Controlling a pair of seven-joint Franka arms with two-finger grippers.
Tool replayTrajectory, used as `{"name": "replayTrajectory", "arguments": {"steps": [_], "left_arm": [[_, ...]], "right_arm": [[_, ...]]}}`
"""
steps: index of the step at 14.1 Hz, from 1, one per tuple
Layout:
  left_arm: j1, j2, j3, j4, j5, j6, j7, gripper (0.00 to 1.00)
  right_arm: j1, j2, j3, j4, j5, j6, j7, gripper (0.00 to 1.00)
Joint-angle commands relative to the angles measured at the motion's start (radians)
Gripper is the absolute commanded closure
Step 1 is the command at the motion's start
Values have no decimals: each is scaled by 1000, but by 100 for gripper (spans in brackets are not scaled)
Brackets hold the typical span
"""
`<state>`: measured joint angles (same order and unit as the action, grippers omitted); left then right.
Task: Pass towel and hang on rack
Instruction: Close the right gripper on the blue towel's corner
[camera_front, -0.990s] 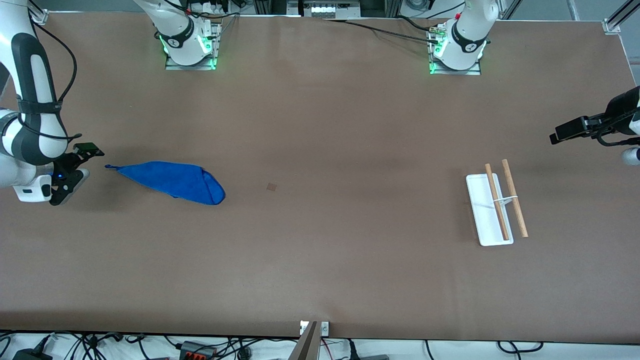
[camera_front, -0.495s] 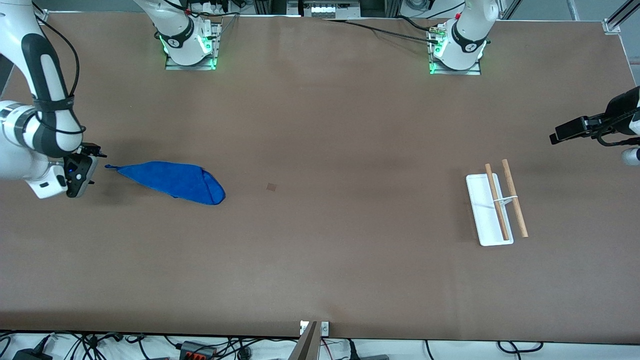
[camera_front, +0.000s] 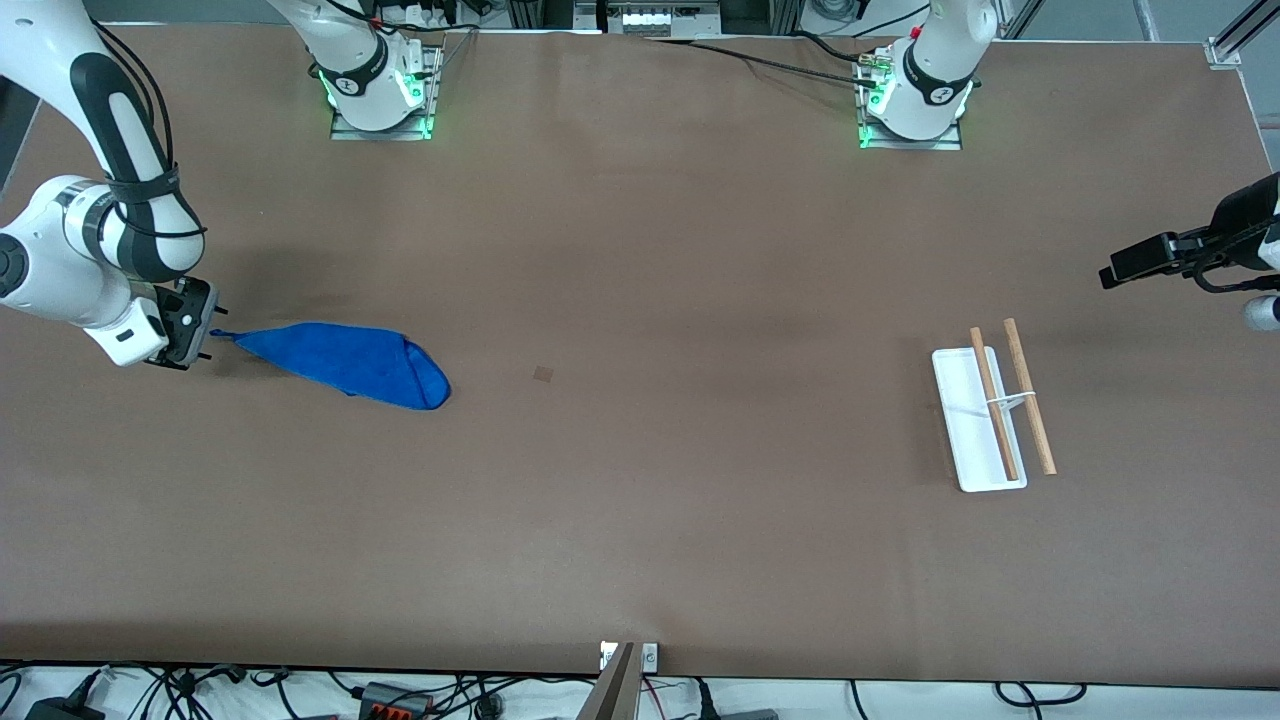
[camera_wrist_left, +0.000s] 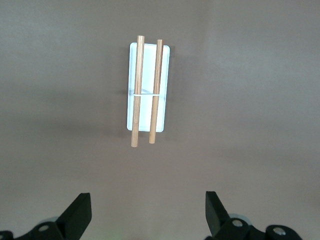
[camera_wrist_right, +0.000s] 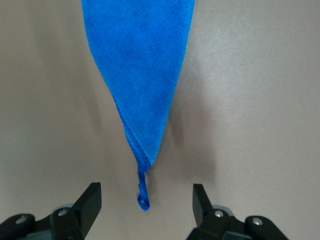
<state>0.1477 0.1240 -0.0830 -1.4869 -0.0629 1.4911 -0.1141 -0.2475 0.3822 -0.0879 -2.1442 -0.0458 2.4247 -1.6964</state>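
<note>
The royal-blue towel (camera_front: 345, 362) lies flat on the brown table toward the right arm's end, its thin pointed corner toward my right gripper (camera_front: 205, 335). In the right wrist view the towel (camera_wrist_right: 142, 75) narrows to a twisted tip that lies between the open fingers (camera_wrist_right: 92, 202) of the right gripper (camera_wrist_right: 145, 202), apart from both. The rack (camera_front: 992, 412), white tray base with two wooden rods, stands toward the left arm's end and shows in the left wrist view (camera_wrist_left: 146, 90). My left gripper (camera_wrist_left: 148, 215) is open and empty, waiting above the table beside the rack.
A small dark square mark (camera_front: 543, 374) sits on the table between the towel and the rack. The left arm's wrist camera (camera_front: 1150, 258) juts in at the table's end. Cables hang along the table's near edge.
My right gripper has swung round and moved toward the towel's pointed corner, now straddling its tip. The towel, the rack and the left arm have not moved.
</note>
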Motion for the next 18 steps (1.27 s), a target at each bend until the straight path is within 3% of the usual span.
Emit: {"name": "replayTrajectory", "arguments": {"steps": [1, 5, 12, 15, 18], "left_arm": [[6, -3, -1, 14, -25, -18, -2, 0], [6, -3, -1, 13, -23, -18, -2, 0], [6, -4, -6, 13, -23, -20, -1, 0], [7, -3, -6, 13, -25, -18, -1, 0], [7, -1, -6, 13, -25, -17, -1, 0]], "right_arm": [[-15, 7, 10, -26, -11, 63, -95, 27], [-16, 27, 10, -25, -11, 70, -127, 36], [-32, 66, 11, -26, -8, 103, -143, 37], [-36, 76, 11, -28, -8, 102, -157, 46], [-35, 76, 11, -28, -8, 100, -157, 81]]}}
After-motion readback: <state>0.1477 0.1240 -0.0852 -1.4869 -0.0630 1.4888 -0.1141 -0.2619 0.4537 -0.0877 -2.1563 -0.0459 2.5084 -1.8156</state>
